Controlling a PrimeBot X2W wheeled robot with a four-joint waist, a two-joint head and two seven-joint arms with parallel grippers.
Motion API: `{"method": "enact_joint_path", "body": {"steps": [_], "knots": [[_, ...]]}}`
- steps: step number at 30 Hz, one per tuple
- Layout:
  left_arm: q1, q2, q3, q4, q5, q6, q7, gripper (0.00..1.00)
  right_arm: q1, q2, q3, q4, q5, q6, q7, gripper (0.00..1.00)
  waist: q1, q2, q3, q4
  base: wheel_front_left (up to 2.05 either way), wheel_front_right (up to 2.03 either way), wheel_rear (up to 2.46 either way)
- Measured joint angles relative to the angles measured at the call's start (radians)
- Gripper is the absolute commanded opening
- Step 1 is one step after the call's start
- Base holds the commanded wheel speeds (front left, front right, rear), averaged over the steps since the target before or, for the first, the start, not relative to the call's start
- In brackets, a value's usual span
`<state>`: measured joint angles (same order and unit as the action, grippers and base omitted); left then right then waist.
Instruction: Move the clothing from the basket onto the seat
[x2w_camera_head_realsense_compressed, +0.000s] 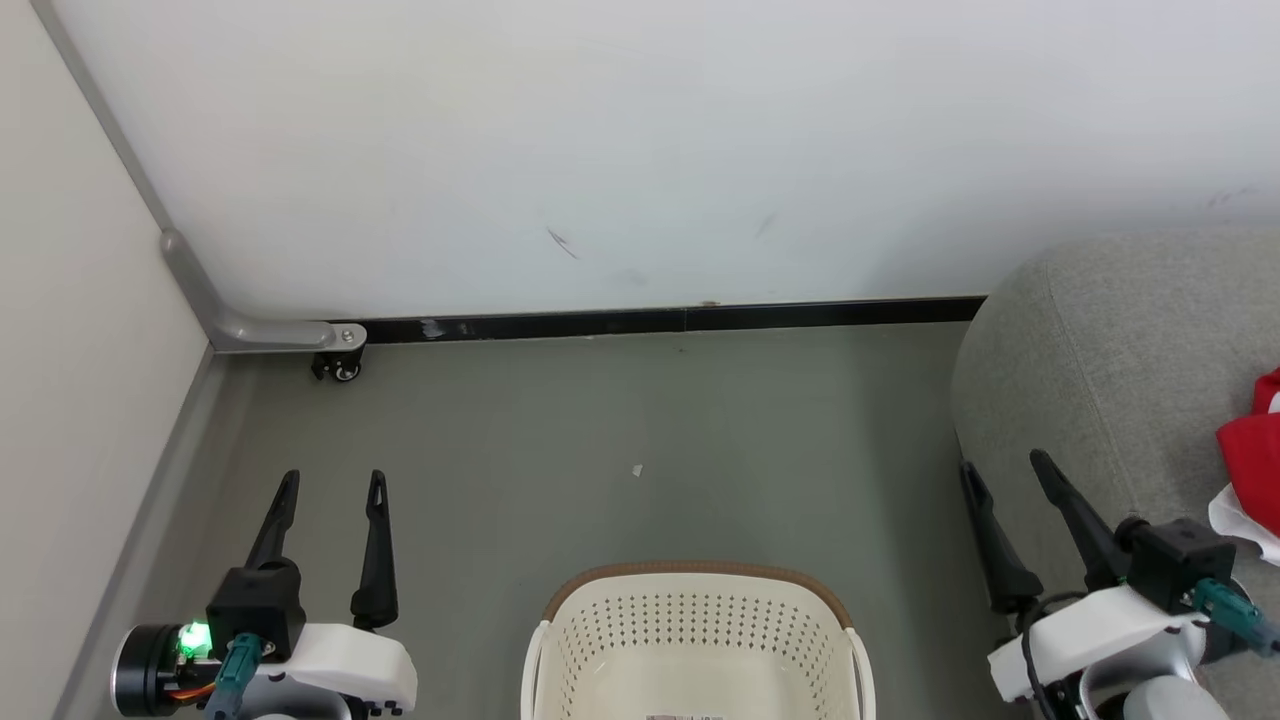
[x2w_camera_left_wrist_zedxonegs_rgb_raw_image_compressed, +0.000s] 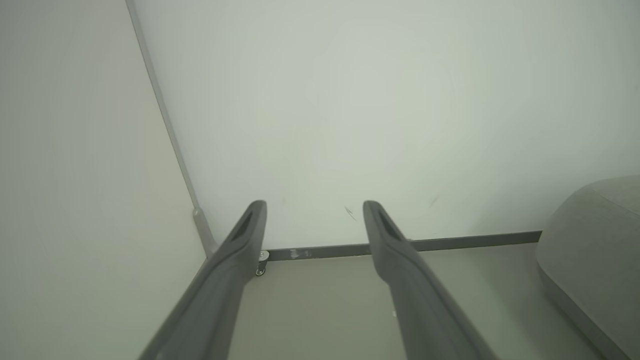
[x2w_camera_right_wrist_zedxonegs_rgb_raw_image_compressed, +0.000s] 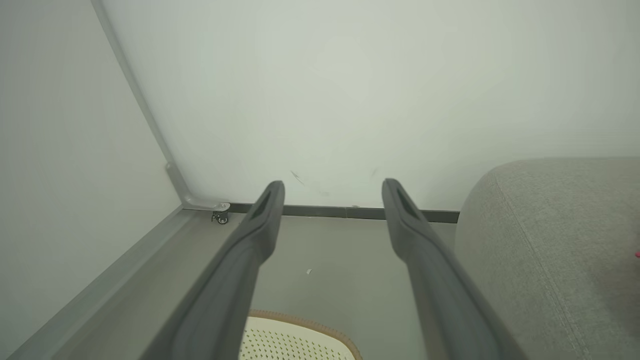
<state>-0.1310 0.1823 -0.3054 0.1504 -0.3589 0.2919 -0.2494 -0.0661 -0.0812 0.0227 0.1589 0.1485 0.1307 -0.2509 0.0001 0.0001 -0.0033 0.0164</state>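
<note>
Clothing (x2w_camera_head_realsense_compressed: 1252, 455) lies on the seat (x2w_camera_head_realsense_compressed: 1100, 350), at its right. The basket (x2w_camera_head_realsense_compressed: 700, 572) stands between the arms, bare where visible. Left gripper (x2w_camera_head_realsense_compressed: 334, 478) and right gripper (x2w_camera_head_realsense_compressed: 1002, 462) have fingers apart and empty. Judgement: the 2 grippers are parked and the transfer is likely not yet done.

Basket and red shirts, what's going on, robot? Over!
Both open and empty: left tool, right tool. A red jersey lying on sofa cushion; laundry basket shows no clothing in its visible part. Tiny scrap on floor, not in the way.
</note>
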Motion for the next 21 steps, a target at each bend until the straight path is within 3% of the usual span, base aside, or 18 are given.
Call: {"method": "enact_joint_path", "body": {"steps": [21], "knots": [[0.022, 0.012, -0.008, 0.074, 0.025, -0.006, 0.000, 1.00, 0.109, 0.034, -0.037, -0.083, -0.036, 0.000, 0.000, 1.00, 0.0000, 0.0000, -0.033, 0.015, 0.00, 0.00, 0.00]]}}
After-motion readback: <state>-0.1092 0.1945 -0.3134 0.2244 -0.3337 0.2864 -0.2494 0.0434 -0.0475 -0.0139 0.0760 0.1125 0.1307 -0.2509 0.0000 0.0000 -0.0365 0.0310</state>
